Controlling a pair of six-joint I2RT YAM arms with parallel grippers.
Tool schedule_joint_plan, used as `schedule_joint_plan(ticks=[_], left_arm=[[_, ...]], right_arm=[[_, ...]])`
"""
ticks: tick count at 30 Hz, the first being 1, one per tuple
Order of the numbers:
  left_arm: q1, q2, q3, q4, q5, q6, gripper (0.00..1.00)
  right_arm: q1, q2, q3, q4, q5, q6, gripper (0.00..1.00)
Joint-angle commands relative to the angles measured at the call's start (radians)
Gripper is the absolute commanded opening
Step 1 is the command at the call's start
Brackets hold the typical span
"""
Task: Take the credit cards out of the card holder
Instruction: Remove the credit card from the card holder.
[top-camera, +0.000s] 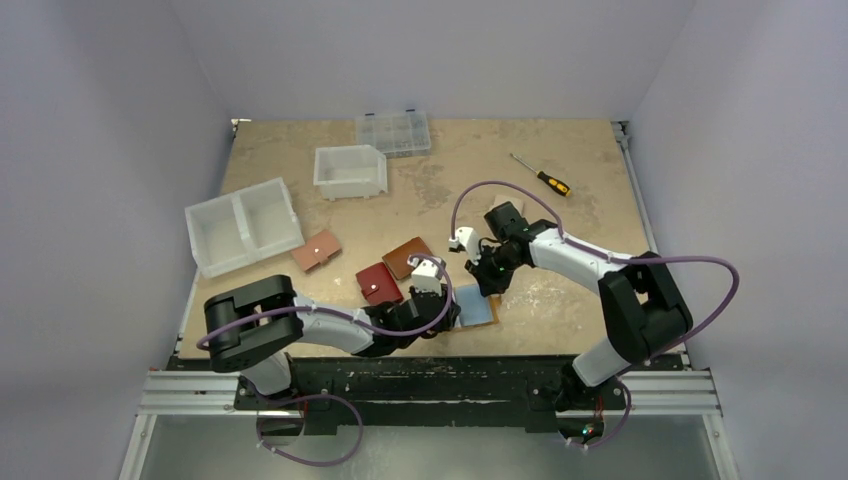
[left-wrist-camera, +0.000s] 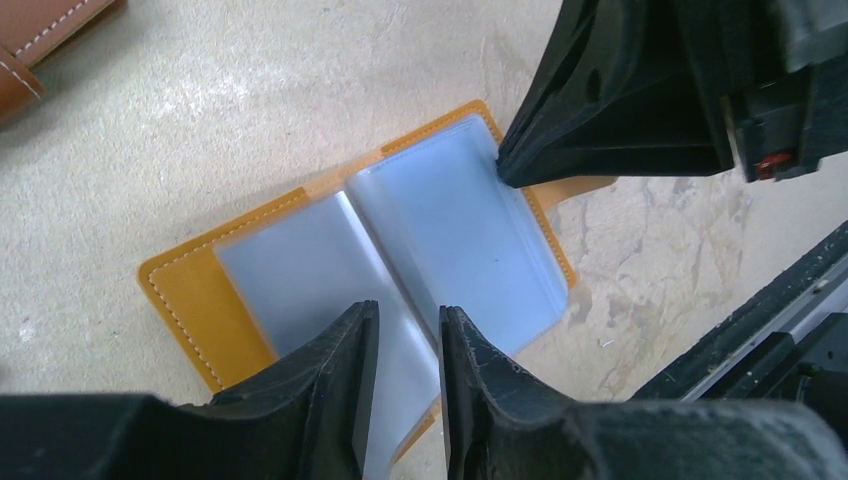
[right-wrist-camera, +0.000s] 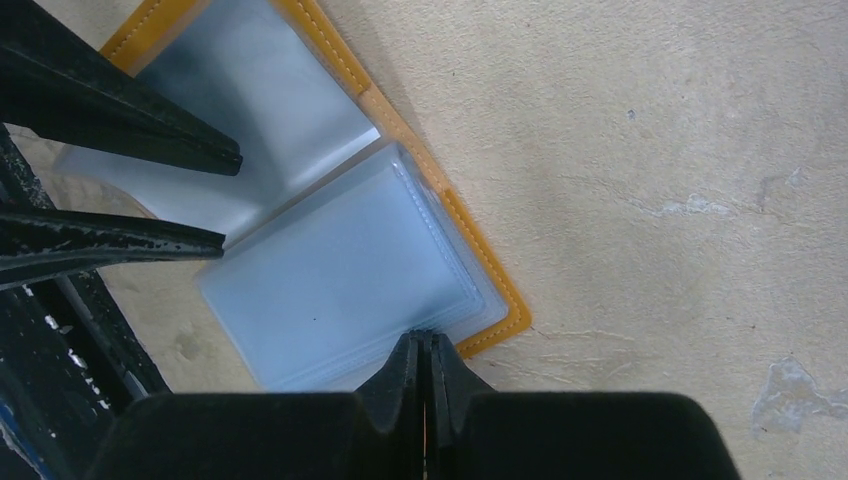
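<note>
The card holder (top-camera: 478, 306) lies open near the table's front edge, mustard-yellow leather (left-wrist-camera: 185, 300) around pale blue plastic sleeves (left-wrist-camera: 450, 230). Whether the credit cards sit inside the sleeves I cannot tell; no single card shows apart. My left gripper (left-wrist-camera: 405, 325) stands over the near edge with its jaws narrowly apart, astride the fold between the two sleeve stacks. My right gripper (right-wrist-camera: 422, 340) is shut, and its tip rests on the outer edge of the right-hand sleeve stack (right-wrist-camera: 340, 280), close to the leather rim (right-wrist-camera: 490, 290). In the overhead view both grippers (top-camera: 447, 310) (top-camera: 490, 285) meet at the holder.
A brown wallet (top-camera: 408, 257), a dark red wallet (top-camera: 378, 283) and a tan one (top-camera: 316, 251) lie just left of the holder. Two white bins (top-camera: 243, 225) (top-camera: 351, 170), a clear box (top-camera: 393, 132) and a screwdriver (top-camera: 542, 176) sit farther back. The metal front rail (top-camera: 430, 385) is close in front of the holder.
</note>
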Motion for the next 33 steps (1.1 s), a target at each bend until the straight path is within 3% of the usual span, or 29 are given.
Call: schedule_joint_plan(ticks=[1,6,18,33], left_arm=[[-0.003,0.028,-0.022,0.076,0.004,-0.018,0.31],[-0.002,0.050,-0.044,0.147,0.077,0.006,0.35],[0.007,0.084,-0.087,0.284,0.171,0.029,0.52],[0.031,0.135,-0.047,0.231,0.164,-0.019,0.60]], right_arm=[[0.005,0.004,0.019,-0.009,-0.049,0.006,0.00],[0.020,0.036,0.035,-0.021,-0.090,0.008,0.00],[0.037,0.065,0.067,-0.046,-0.186,-0.012,0.00],[0.081,0.105,0.116,-0.120,-0.366,-0.077,0.01]])
